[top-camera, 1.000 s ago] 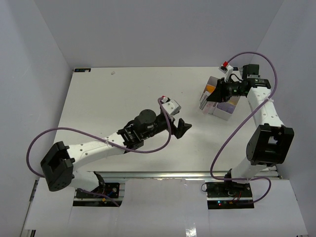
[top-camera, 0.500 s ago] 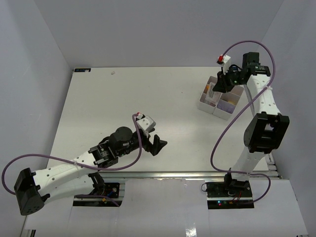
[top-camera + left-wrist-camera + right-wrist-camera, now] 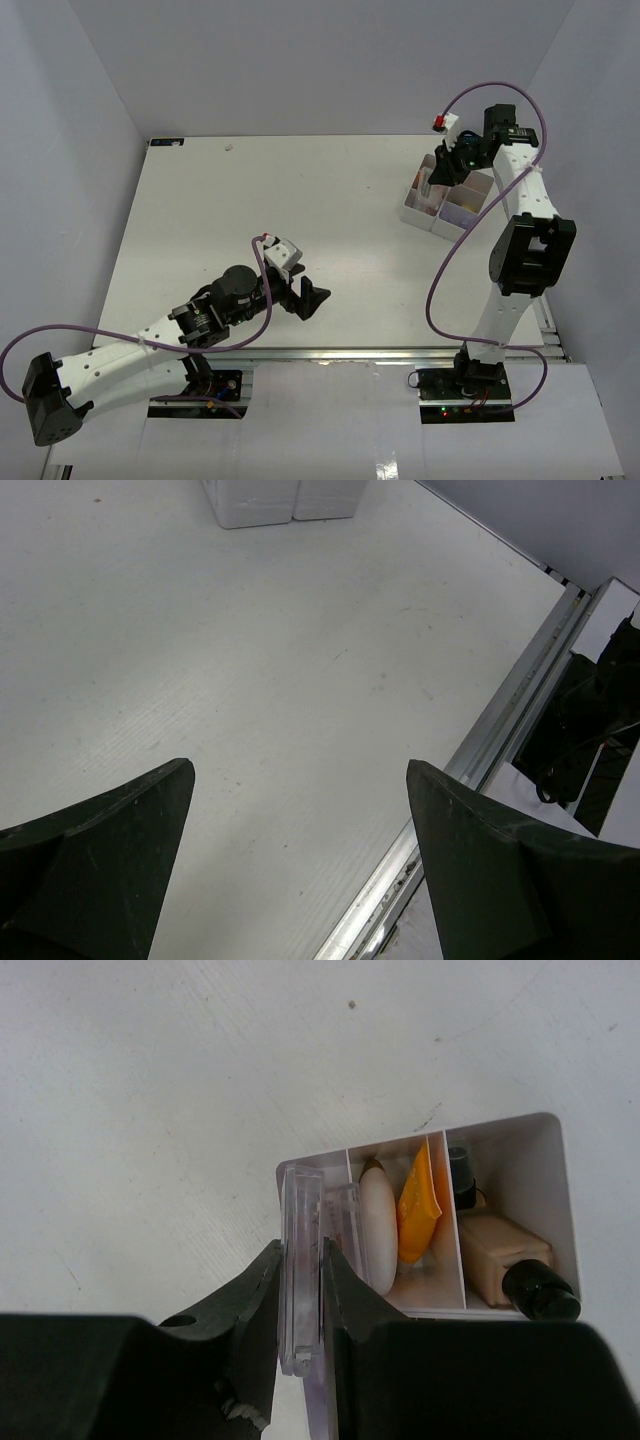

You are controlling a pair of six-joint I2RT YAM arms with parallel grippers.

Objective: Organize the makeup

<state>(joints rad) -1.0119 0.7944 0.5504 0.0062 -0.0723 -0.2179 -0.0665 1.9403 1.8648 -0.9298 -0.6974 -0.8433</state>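
Fingers [image 3: 255, 1300] of right gripper [image 3: 300, 1252] pinch clear packet [image 3: 300, 1200] at tray [image 3: 520, 1155].

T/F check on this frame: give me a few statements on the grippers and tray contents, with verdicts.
1. The left gripper is open and empty. True.
2. The right gripper holds nothing. False: it is shut on a clear packet.
3. The foundation bottle lies outside the tray. False: it is inside the tray.
4. An orange packet sits beside the brown-tipped tube in the tray. True.
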